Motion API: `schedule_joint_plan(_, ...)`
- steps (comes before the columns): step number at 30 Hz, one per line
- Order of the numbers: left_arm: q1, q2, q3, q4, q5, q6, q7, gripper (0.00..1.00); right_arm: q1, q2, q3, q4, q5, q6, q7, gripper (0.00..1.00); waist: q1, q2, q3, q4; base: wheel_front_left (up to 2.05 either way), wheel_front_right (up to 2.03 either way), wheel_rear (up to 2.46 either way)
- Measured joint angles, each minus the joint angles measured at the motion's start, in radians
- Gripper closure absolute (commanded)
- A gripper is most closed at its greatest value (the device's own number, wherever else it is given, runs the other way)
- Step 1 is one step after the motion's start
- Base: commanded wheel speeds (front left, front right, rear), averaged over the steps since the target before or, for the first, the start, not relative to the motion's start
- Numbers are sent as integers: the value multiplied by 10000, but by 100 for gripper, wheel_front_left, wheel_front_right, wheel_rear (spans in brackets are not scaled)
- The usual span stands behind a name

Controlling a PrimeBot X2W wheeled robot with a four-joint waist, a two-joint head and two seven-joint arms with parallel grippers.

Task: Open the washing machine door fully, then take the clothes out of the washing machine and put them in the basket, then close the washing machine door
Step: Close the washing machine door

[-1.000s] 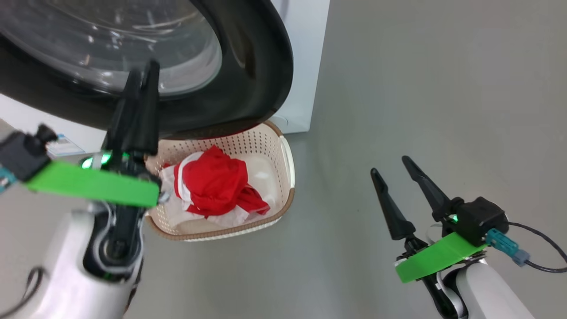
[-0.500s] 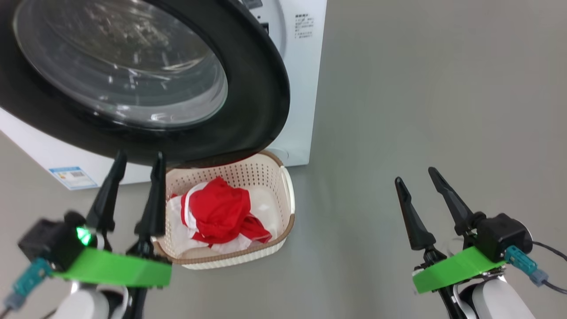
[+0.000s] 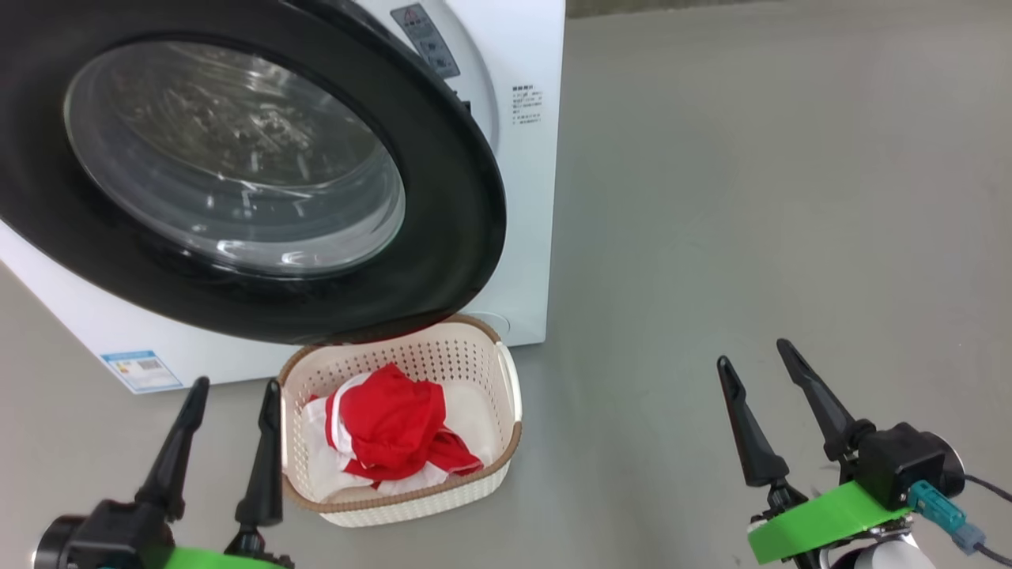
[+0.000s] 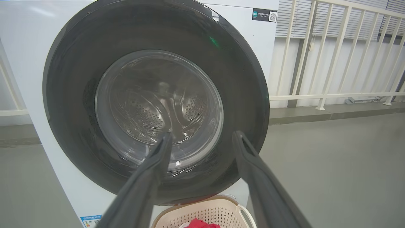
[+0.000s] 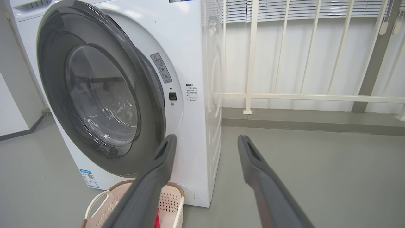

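Fingers [image 3: 172, 458] of my left gripper [image 3: 237, 385] stand spread with nothing between them, at 7 o'clock in my head view. My right gripper [image 3: 753, 353], at 5 o'clock, has its fingers apart too and carries nothing; it hangs over bare grey floor [image 3: 751, 197], well apart from everything else.

At 10 o'clock I see the washing machine door [image 3: 443, 197], black rim around the bulging glass. From the right wrist camera it looks ajar: its latch edge stands off the white front of the washing machine [image 3: 522, 197], with a warning sticker and the latch slot exposed. Through the left wrist camera I look straight at the glass and see the perforated drum behind it.

At 6 o'clock the basket [image 3: 411, 498] sits on the floor against the machine, under the door's lower edge. The clothes [image 3: 387, 423], red with white, lie bunched inside it. My left gripper's nearer fingertip is just beside the basket's 9 o'clock rim; I cannot tell whether it touches. A blue label [image 3: 141, 370] shows at the machine's lower corner, at 8 o'clock.
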Motion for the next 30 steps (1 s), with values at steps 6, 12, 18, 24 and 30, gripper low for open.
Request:
schedule_joint_plan(6,536,-401,441,-4,686,-219,0,0,274,29,-63,-174,-96,0,0,0,0,0,-293,-17,0,0,0)
schedule_joint_plan(12,974,-913,759,6,1060,-443,0,0,352,50,-90,-270,-151,0,0,0,1,0,-445,-17,0,0,0)
schedule_joint_plan(18,1344,-1177,1014,65,1478,-702,0,0,664,65,-176,-288,-201,0,0,0,0,0,-604,-13,0,0,0)
schedule_joint_plan(24,1402,-1277,1202,222,1739,-920,0,0,786,75,-267,-303,-305,0,0,0,0,0,-737,15,0,0,0)
schedule_joint_plan(30,1564,-1407,1363,520,1975,-1106,2,0,913,90,-276,-297,-305,0,0,0,0,0,-863,59,0,0,0)
